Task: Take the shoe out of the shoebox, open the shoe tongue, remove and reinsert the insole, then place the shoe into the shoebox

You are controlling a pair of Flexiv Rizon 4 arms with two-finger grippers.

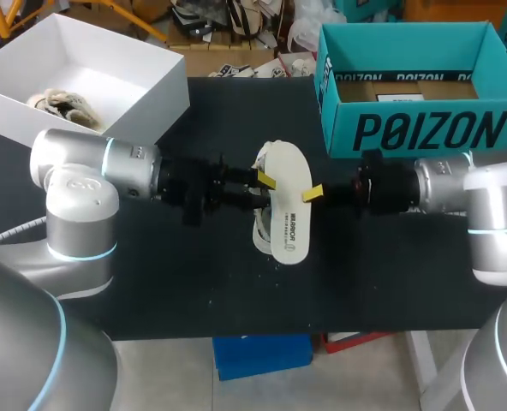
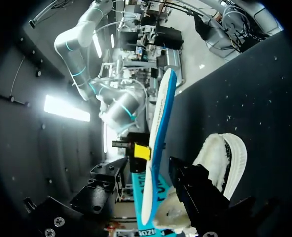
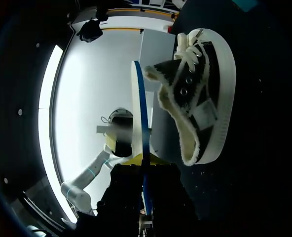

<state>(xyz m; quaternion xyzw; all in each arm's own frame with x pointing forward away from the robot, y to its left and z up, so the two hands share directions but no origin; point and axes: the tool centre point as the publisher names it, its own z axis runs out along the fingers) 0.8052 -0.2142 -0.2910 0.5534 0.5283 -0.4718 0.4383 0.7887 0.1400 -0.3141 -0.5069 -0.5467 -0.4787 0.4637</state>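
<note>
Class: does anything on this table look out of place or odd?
Yes: the insole is out of the shoe, held above it by the right end effector.

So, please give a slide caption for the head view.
Right hand holds the insole over the shoe.

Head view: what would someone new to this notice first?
The white insole stands out, held over the middle of the black table by the right gripper on one long edge, with the left gripper part open around the other. Just beneath it lies the shoe with its fuzzy pale lining. The open teal shoebox stands at the table's far right.
</note>
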